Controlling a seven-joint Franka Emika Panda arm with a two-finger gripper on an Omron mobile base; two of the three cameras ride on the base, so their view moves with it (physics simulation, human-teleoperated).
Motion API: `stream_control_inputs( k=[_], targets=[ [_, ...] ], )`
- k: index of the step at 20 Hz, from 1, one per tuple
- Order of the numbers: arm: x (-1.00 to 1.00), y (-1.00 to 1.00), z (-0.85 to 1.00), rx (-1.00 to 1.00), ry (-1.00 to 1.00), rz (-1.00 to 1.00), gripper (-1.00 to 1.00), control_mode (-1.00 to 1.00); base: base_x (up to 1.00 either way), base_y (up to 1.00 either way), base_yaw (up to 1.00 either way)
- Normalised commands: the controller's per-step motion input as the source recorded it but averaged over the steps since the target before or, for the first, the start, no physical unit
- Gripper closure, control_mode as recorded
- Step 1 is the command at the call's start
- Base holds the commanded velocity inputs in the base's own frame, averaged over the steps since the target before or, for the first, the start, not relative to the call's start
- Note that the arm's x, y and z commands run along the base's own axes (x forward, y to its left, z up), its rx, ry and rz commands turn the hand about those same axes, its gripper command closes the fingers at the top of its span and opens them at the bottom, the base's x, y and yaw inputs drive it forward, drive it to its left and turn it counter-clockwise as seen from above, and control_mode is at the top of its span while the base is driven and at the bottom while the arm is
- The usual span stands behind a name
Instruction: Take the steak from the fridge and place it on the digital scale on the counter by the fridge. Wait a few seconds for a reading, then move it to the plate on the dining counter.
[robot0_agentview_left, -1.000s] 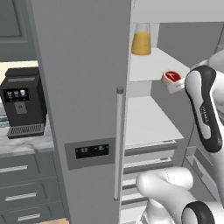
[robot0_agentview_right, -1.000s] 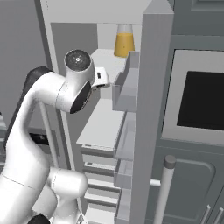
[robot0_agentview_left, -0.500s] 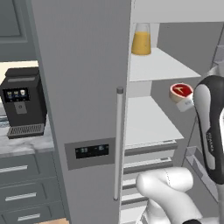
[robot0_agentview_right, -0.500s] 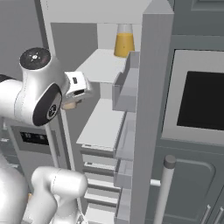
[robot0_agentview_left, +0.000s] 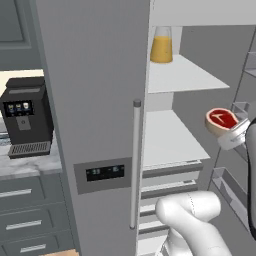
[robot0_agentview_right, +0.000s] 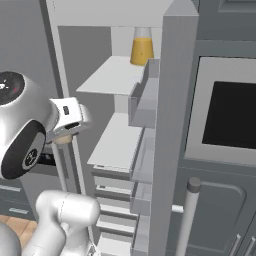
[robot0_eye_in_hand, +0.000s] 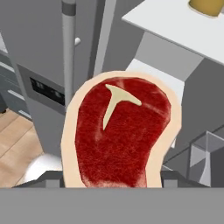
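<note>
One steak: the steak is being carried in mid-air just outside the open fridge, level with the gap between its two upper shelves, resting on no shelf.
Grip: the gripper is clamping the steak at its near edge; in the hand view the meat is standing up from the bottom of the frame with the fingers showing at either side of it, and the slab is hanging unsupported.
Why held so: the red face is tilting up and outward from the hand, which is probably leaving the flat underside free to be laid down on the digital scale.
Why the door is open: the right door is standing swung out with its bins facing the shelves, giving the arm room to work clear of the cabinet; the left door is staying shut, its dispenser panel facing forward.
Juice glasses: one, a glass of orange juice, is sitting on the top shelf, well apart from the steak.
Coffee machines: one black coffee machine is standing on the narrow marble counter left of the fridge.
Ovens: one built-in oven is showing beyond the open door.
Task stage: judging by this, the weighing step is not yet done, and the carry toward the counter beside the fridge is what is coming next.
</note>
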Motion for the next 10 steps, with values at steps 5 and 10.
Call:
stream_control_inputs(
  k=[5,10],
  targets=[
    [0.00,0.12,0.01,0.02,0.01,-0.06,1.00,-1.00,0.00,0.00,0.00],
    [0.00,0.08,0.00,0.05,0.03,-0.11,1.00,-1.00,0.00,0.00,0.00]
  ],
)
